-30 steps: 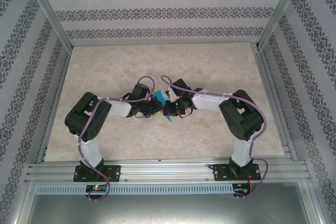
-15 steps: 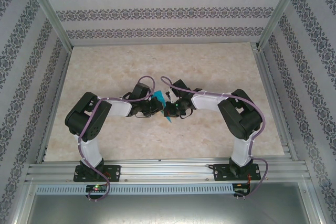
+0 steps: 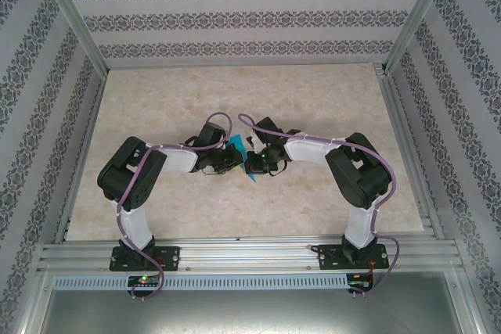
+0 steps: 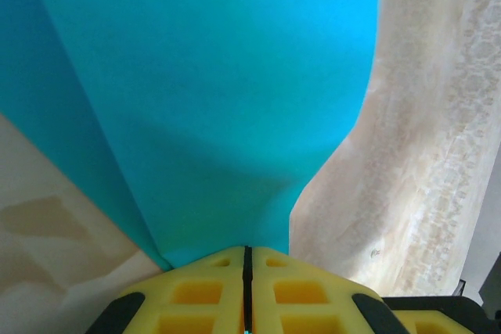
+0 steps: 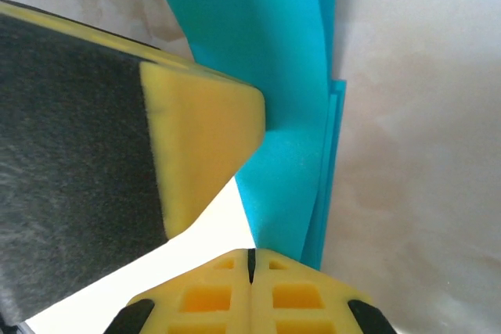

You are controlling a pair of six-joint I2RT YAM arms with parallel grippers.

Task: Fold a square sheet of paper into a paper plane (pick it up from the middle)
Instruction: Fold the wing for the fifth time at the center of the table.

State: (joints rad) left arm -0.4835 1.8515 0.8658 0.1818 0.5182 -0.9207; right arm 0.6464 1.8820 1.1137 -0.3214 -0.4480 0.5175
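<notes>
Teal-blue and sharply creased, the folded paper sits over the middle of the beige marbled table. I see both arms elbowed outward, wrists turned inward to meet. My left gripper and right gripper each pinch it, pads pressed together.

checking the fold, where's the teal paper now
In the top view the teal paper is over the table's middle, between the left claw and the right claw; both wrist views show it clamped in shut jaws.
</notes>
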